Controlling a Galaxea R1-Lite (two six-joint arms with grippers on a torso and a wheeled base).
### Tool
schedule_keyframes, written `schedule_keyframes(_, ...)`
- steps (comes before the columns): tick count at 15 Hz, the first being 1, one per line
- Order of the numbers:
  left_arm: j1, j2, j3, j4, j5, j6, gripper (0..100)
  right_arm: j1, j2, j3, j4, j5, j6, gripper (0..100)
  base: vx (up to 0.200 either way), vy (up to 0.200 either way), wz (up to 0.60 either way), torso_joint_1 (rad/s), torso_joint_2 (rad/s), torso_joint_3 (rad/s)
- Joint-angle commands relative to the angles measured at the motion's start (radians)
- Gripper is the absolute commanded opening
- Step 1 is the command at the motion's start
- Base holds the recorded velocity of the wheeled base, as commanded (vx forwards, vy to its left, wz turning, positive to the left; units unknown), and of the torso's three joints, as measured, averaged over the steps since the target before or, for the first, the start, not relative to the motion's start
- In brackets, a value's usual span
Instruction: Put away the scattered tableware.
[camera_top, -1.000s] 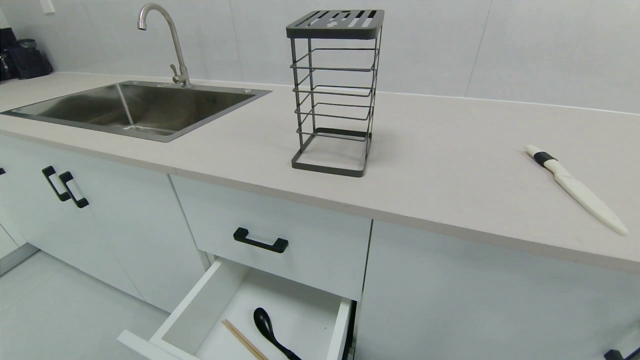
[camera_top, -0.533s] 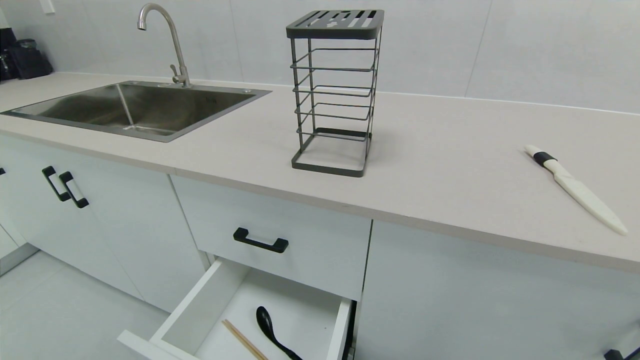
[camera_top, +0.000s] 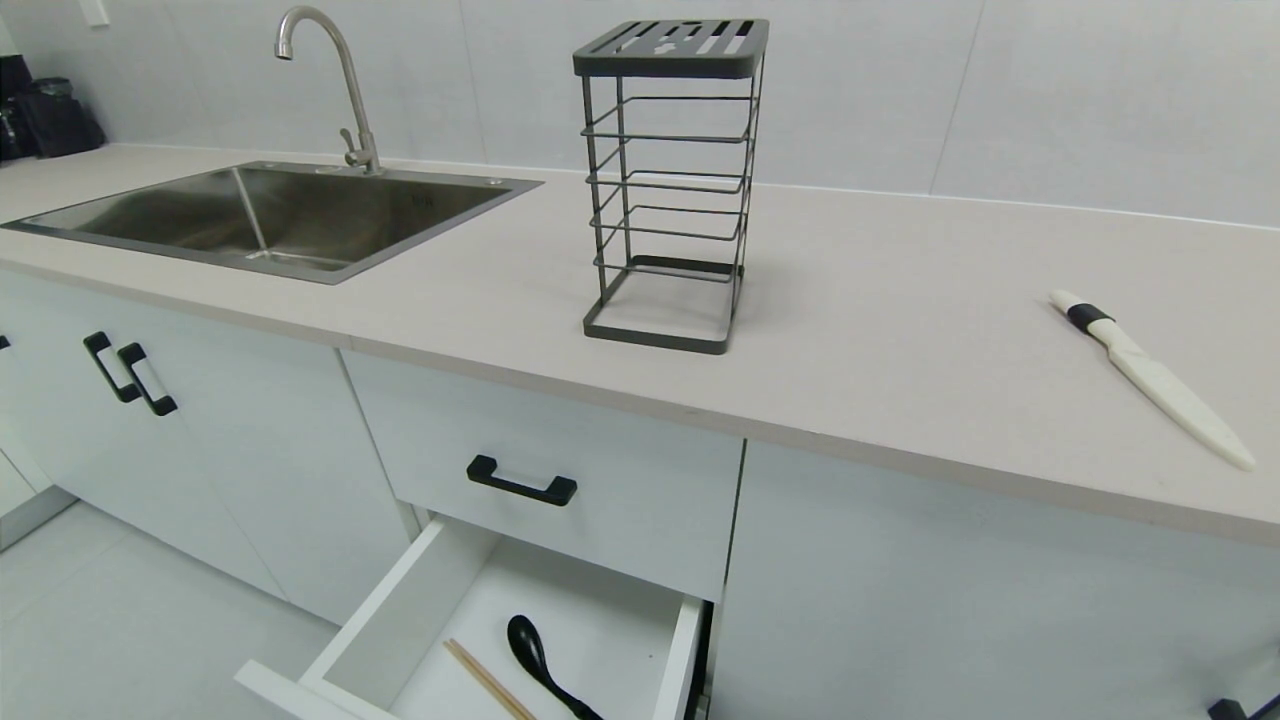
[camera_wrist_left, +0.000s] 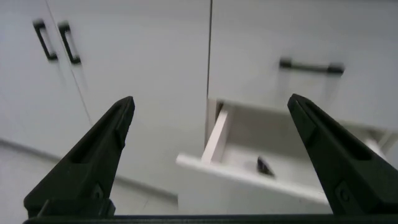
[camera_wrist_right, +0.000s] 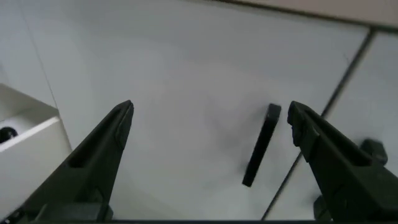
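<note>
A white knife (camera_top: 1150, 378) with a black band on its handle lies on the countertop at the far right, near the front edge. A dark wire knife rack (camera_top: 668, 190) stands empty at the counter's middle. Below it, the lower drawer (camera_top: 400, 600) is pulled out, with a black spoon (camera_top: 535, 655) and wooden chopsticks (camera_top: 487, 680) inside. My left gripper (camera_wrist_left: 211, 102) is open in front of the cabinets, facing the open drawer (camera_wrist_left: 214, 140) and the spoon (camera_wrist_left: 266, 165). My right gripper (camera_wrist_right: 210, 111) is open before a white cabinet front with a black handle (camera_wrist_right: 261, 146).
A steel sink (camera_top: 110, 228) with a curved faucet (camera_top: 330, 80) is set into the counter at the left. The upper drawer with a black handle (camera_top: 520, 482) is closed. Cabinet doors with black handles (camera_top: 130, 375) stand at the left. The drawer's corner (camera_wrist_right: 31, 134) is beside my right gripper.
</note>
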Motion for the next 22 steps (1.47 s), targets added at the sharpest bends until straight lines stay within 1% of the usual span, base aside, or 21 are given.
schedule_keyframes(1,-0.008,0.025,-0.187,-0.056,-0.021,-0.057,100,0.0,0.001,-0.003,0.003,-0.027,0.023,100,0.0,0.0,0.0,0.0,0.0,0.0)
schedule_keyframes(2,-0.009,0.027,-0.222,0.027,-0.054,-0.08,100,0.0,0.001,-0.003,0.001,-0.027,0.022,100,0.0,0.0,0.0,0.0,0.0,0.0)
schedule_keyframes(3,-0.008,0.023,-0.229,0.081,-0.08,-0.093,100,0.0,0.001,-0.003,0.0,-0.028,0.023,100,0.0,0.0,0.0,0.0,0.0,0.0)
schedule_keyframes(4,-0.008,0.023,-0.229,0.165,-0.12,-0.098,100,0.0,0.001,-0.003,0.0,-0.028,0.025,100,0.0,0.0,0.0,0.0,0.0,0.0)
schedule_keyframes(5,-0.009,0.03,-0.224,0.229,-0.163,-0.1,100,0.0,0.001,-0.003,0.0,-0.028,0.025,100,0.0,0.0,0.0,0.0,0.0,0.0)
schedule_keyframes(6,-0.009,0.036,-0.224,0.289,-0.219,-0.1,100,0.0,0.001,-0.003,0.0,-0.028,0.025,100,0.0,0.0,0.0,0.0,0.0,0.0)
schedule_keyframes(7,-0.008,0.05,-0.224,0.334,-0.264,-0.1,100,0.0,0.001,-0.003,0.0,-0.028,0.025,100,0.0,0.0,0.0,0.0,0.0,0.0)
schedule_keyframes(8,-0.009,0.068,-0.224,0.363,-0.294,-0.1,100,0.0,0.001,-0.003,0.0,-0.028,0.025,100,0.0,0.0,0.0,0.0,0.0,0.0)
schedule_keyframes(9,-0.009,0.074,-0.224,0.369,-0.297,-0.098,100,0.0,0.001,-0.003,0.0,-0.028,0.025,100,0.0,0.0,0.0,0.0,0.0,0.0)
schedule_keyframes(10,-0.014,0.135,-0.222,0.375,-0.304,-0.086,100,0.0,0.001,-0.003,0.0,-0.028,0.025,100,0.0,0.0,0.0,0.0,0.0,0.0)
schedule_keyframes(12,-0.066,0.215,-0.221,0.366,-0.333,-0.064,100,0.0,0.001,-0.003,0.0,-0.028,0.025,100,0.0,0.0,0.0,0.0,0.0,0.0)
schedule_keyframes(13,-0.098,0.241,-0.218,0.372,-0.34,-0.063,100,0.0,0.001,-0.003,0.0,-0.028,0.025,100,0.0,0.0,0.0,0.0,0.0,0.0)
schedule_keyframes(14,-0.118,0.289,-0.21,0.372,-0.342,-0.063,100,0.0,0.001,-0.003,0.0,-0.028,0.025,100,0.0,0.0,0.0,0.0,0.0,0.0)
schedule_keyframes(16,-0.126,0.396,-0.196,0.364,-0.348,-0.061,100,0.0,0.001,-0.003,0.0,-0.028,0.025,100,0.0,0.0,0.0,0.0,0.0,0.0)
schedule_keyframes(17,-0.15,0.479,-0.181,0.348,-0.348,-0.054,100,0.0,0.001,-0.003,0.0,-0.028,0.025,100,0.0,0.0,0.0,0.0,0.0,0.0)
schedule_keyframes(18,-0.181,0.539,-0.16,0.334,-0.342,-0.026,100,0.0,0.001,-0.003,0.0,-0.028,0.025,100,0.0,0.0,0.0,0.0,0.0,0.0)
schedule_keyframes(19,-0.192,0.559,-0.15,0.328,-0.337,-0.015,100,0.0,0.001,-0.003,0.0,-0.028,0.025,100,0.0,0.0,0.0,0.0,0.0,0.0)
schedule_keyframes(20,-0.199,0.634,-0.137,0.323,-0.337,0.009,100,0.0,0.001,-0.003,0.0,-0.028,0.025,100,0.0,0.0,0.0,0.0,0.0,0.0)
schedule_keyframes(21,-0.199,0.688,-0.138,0.32,-0.337,0.022,100,0.0,0.001,-0.003,0.0,-0.028,0.025,100,0.0,0.0,0.0,0.0,0.0,0.0)
schedule_keyframes(22,-0.199,0.761,-0.141,0.3,-0.347,0.02,100,0.0,0.001,-0.003,0.0,-0.028,0.025,100,0.0,0.0,0.0,0.0,0.0,0.0)
